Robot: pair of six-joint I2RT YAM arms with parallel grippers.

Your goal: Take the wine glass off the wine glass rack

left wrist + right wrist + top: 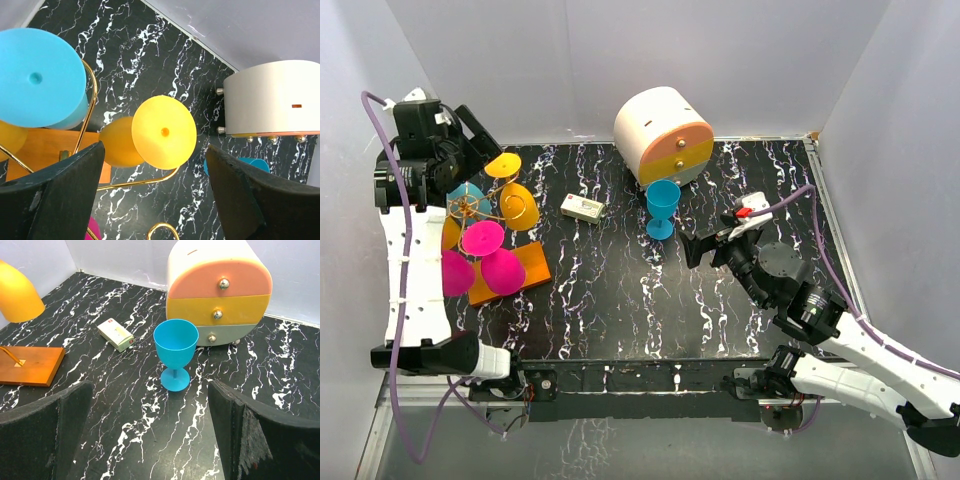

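Up at the far left, my left gripper [155, 150] hangs released, jaws spread wide and holding nothing. Between them in the wrist view sits the round foot of the yellow glass [164, 131], facing me and apart from both fingers. That glass hangs tilted on a golden hook of the rack [535, 265], whose orange base lies on the table [620, 300] at the left. A hanging blue glass [37, 75] is just beside the yellow one, and pink glasses [482, 238] hang nearer the arm bases. My right gripper [150, 385] is likewise spread and empty, high over the table at the right. Ahead of it a standing blue glass [175, 352] is upright just before the cabinet [220, 295], with a small box [116, 335] near it
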